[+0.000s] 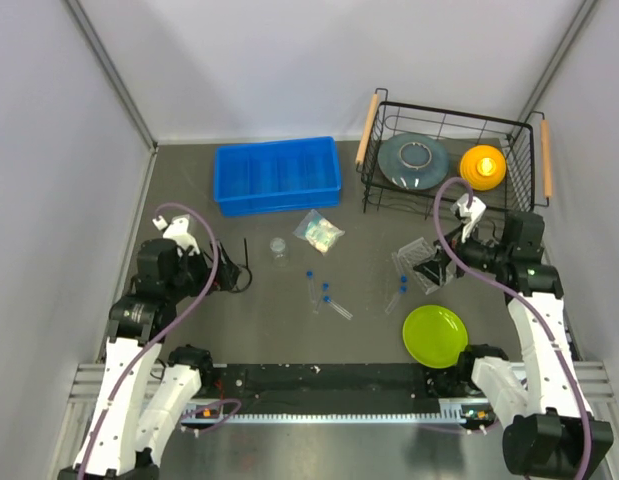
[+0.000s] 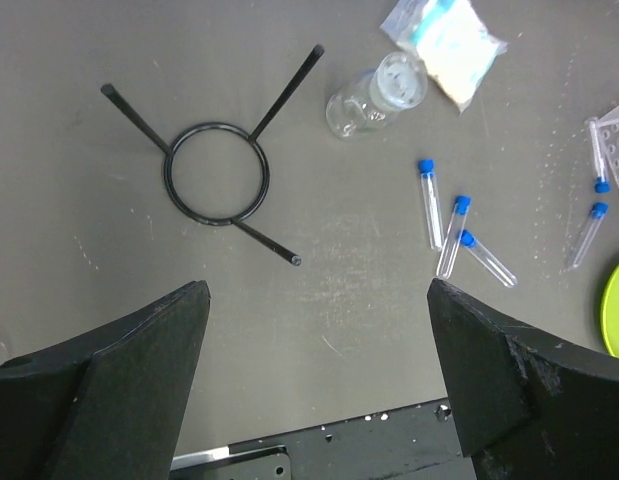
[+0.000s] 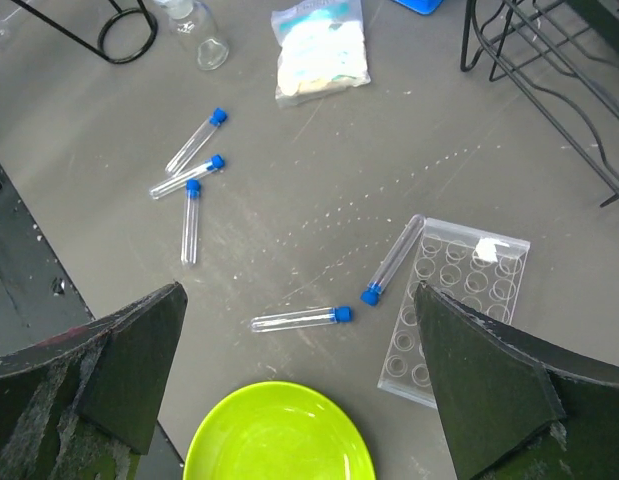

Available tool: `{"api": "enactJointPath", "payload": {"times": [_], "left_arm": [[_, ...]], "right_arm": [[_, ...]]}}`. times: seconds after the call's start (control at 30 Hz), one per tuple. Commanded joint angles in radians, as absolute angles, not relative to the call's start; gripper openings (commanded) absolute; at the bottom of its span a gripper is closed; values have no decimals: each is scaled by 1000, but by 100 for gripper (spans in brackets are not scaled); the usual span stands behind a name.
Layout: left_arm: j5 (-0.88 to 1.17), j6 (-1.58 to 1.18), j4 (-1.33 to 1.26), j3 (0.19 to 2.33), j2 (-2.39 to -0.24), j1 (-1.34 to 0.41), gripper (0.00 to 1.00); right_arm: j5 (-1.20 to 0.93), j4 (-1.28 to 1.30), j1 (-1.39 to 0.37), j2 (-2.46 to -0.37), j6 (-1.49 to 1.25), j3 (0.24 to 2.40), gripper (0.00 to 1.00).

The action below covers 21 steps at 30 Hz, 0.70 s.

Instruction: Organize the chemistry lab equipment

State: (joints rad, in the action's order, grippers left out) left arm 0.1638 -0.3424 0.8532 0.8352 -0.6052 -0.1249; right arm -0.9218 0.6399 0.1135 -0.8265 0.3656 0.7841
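Observation:
Three thin clear tubes with blue caps (image 1: 326,293) lie loose at mid-table, and two more tubes (image 3: 299,319) lie beside the clear perforated rack (image 3: 454,310). A small clear jar (image 2: 374,95) stands upright next to a clear packet (image 2: 447,40). The black ring rests on the table with its rods (image 2: 217,172) sticking up. My left gripper (image 2: 317,290) hangs open just short of the ring, with nothing between its fingers. My right gripper (image 3: 299,290) is open above the two tubes and the rack's edge, holding nothing.
A blue divided bin (image 1: 277,175) stands at the back. A black wire basket (image 1: 519,135) at the back right holds a grey dish (image 1: 414,160) and an orange bowl (image 1: 483,167). A lime-green plate (image 1: 435,334) sits near the right arm's base.

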Motion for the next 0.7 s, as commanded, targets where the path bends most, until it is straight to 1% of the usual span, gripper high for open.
{"api": "enactJointPath", "payload": {"times": [0.0,0.2,0.43,0.53,0.63,0.67], "left_arm": [[150,-364,845,816,-635,-121,95],[150,-376,847,784,-656,-121,91],[121,-399,839,765,-748,-136,85],[89,-403,824,781,-808,-175,82],[17,-422,816,811,-877,-247,79],[-24,-428,819,821,-899,-300,79]], "right_arm": [[-940,563,110,-801,402,756,99],[-881,520,110,-798,394,712,99],[-868,512,110,-795,391,707,99],[-864,512,110,-793,391,707,99],[-859,512,110,-787,393,704,99],[-856,511,109,-787,393,703,99]]}}
